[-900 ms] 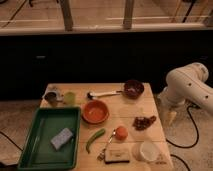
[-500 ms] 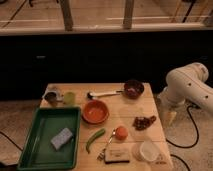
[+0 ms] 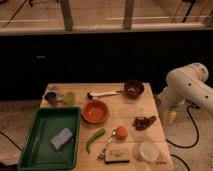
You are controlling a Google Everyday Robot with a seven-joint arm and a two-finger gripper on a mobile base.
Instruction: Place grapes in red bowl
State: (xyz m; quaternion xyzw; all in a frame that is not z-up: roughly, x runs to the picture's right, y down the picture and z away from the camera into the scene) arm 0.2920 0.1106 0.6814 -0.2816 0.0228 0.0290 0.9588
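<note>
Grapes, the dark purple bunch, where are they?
In camera view, the dark purple grape cluster lies on the right side of the wooden table, between the round orange fruit and the pincer off its right edge.

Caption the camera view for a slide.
Open gripper hangs beside wooden table's right edge; dark purple grape cluster lies apart from round orange-red bowl.

We find the tray (image 3: 42, 127) on the table's (image 3: 150, 106) near left, with a sponge (image 3: 62, 138) in it. Just right of the tray sits the central bowl (image 3: 95, 111), and behind it lie a spoon (image 3: 105, 93) and the far bowl (image 3: 133, 89). The grapes (image 3: 144, 122) lie right of the central bowl, apart from it. The gripper (image 3: 170, 117) hangs beside the table's right edge, near the grapes.
</note>
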